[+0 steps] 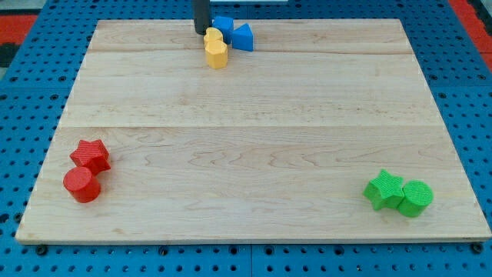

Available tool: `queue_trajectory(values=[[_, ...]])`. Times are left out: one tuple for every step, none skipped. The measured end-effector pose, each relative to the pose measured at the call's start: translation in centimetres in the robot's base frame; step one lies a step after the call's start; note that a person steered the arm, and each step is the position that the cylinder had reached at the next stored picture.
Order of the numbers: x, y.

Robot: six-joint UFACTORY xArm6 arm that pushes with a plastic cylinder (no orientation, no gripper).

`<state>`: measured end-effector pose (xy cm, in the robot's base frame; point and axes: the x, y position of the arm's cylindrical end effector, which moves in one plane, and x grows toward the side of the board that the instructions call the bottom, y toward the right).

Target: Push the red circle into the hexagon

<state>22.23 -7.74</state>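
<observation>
The red circle (81,185) lies near the board's bottom left, touching the red star (91,155) just above it. Two yellow blocks stand close together near the top edge: an upper one (213,37) and a lower one (217,55) that looks like a hexagon. My tip (201,32) is at the view's top, just left of the upper yellow block and of a blue block (223,27). It is far from the red circle.
A second blue block (244,37), wedge-shaped, sits right of the first. A green star (383,188) and a green circle (415,198) touch each other at the bottom right. The wooden board (246,138) rests on a blue pegboard.
</observation>
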Motion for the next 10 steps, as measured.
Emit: queue_trajectory(values=[[2.2, -6.5], [8.0, -12.8], [16.5, -17.4], [25.6, -20.2], [33.1, -20.3], [34.1, -17.6], [34.9, -15.9], [35.4, -14.9], [35.4, -13.6], [35.2, -11.1]])
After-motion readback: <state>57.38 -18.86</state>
